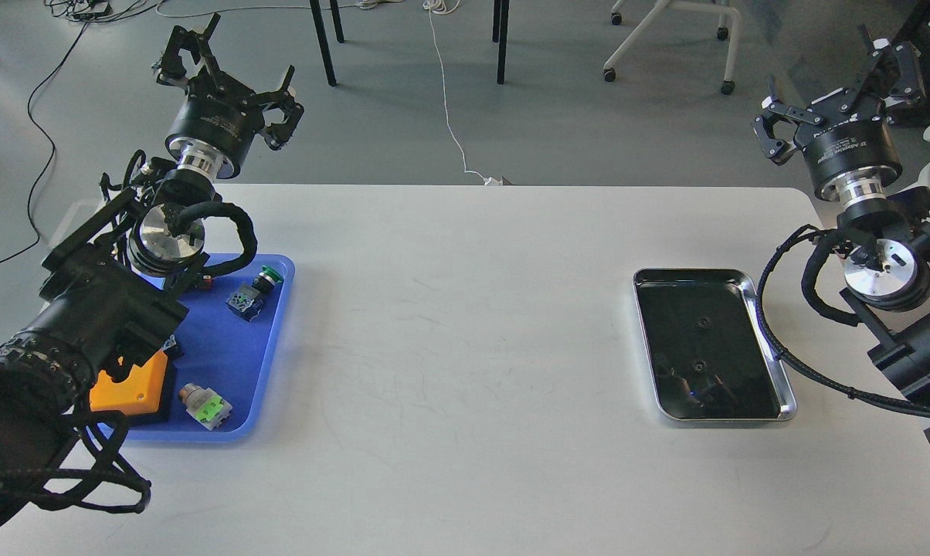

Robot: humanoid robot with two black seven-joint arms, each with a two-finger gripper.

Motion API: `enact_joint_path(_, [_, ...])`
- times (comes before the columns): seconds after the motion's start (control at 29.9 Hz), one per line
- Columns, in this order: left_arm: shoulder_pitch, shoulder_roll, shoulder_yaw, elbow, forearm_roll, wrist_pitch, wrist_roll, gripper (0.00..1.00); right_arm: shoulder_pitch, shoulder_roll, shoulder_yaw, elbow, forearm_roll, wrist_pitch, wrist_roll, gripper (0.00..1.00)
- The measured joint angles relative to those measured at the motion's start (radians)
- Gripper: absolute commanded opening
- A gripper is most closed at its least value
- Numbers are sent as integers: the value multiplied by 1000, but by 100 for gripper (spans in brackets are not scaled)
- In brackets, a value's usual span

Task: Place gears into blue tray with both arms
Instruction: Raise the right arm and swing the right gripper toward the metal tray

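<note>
The left arm (63, 340) overhangs the blue tray (268, 363) at frame left. Both gears (701, 323) lie in the silver tray (774, 355), right. Both hands, left (225, 73) and right (840, 89), spread apart, empty: lower the right hand first, vertically.

On the white table (465, 324), the blue tray (260, 378) sits at nine o'clock, holding a green-capped push-button switch (255, 292), a second green switch (205, 406) and an orange block (129, 384). At three o'clock lies the silver tray (774, 363), with two gears (701, 323) on its dark bottom. The left gripper (229, 66) hangs at eleven o'clock and the right gripper (840, 89) at two, both with fingers spread and holding nothing.
</note>
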Motion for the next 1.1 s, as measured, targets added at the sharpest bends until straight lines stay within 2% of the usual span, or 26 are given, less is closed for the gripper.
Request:
enact_joint_path(0.3, [-5, -5, 1, 0, 1, 33, 0, 98, 0, -2, -9, 3, -1, 0, 1, 99])
enact_joint_path(0.5, [-8, 6, 1, -3, -1, 38, 4, 98, 46, -49, -71, 13, -17, 3, 1, 99])
enact_joint_path(0.77, [-10, 9, 0, -7, 1, 34, 0, 98, 294, -165, -433, 59, -92, 3, 3, 99])
enact_joint_path(1.1, [-12, 32, 0, -8, 1, 37, -2, 98, 636, -182, -916, 152, -393, -10, 5, 99])
